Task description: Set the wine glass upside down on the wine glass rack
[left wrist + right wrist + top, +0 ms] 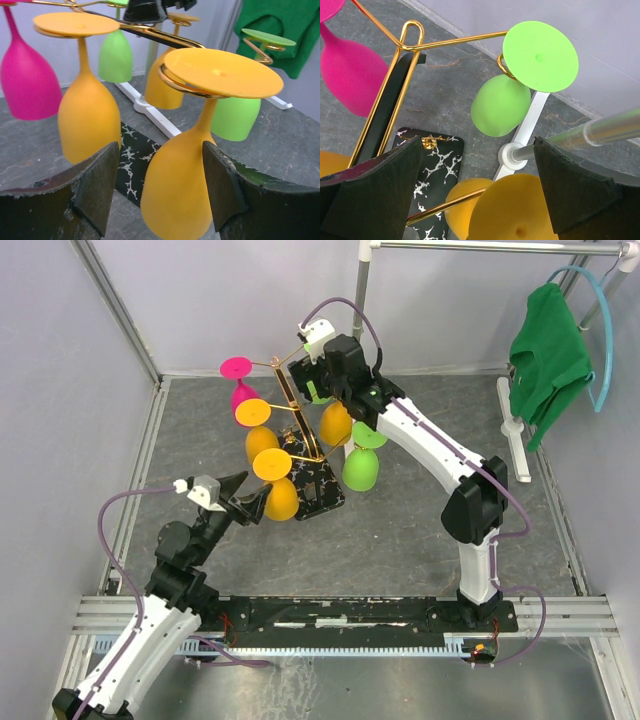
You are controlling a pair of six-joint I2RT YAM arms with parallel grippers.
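An orange wine glass (175,195) hangs upside down, its foot (222,72) resting in a gold scroll arm of the wine glass rack (165,37). My left gripper (159,165) is open, with the bowl between its fingers and a wide gap on the left side. From above, the left gripper (250,498) sits at that glass (282,498), beside the rack's black marbled base (325,490). My right gripper (303,375) is open and empty over the rack's top (290,390). In its own view the right gripper (479,145) looks down on an orange foot (515,210).
The rack also carries a pink glass (238,380), two more orange glasses (260,430) (335,423) and green glasses (362,465). A white pole stand (515,430) with a green shirt (545,350) on a hanger stands at the back right. Walls close the left side and the back.
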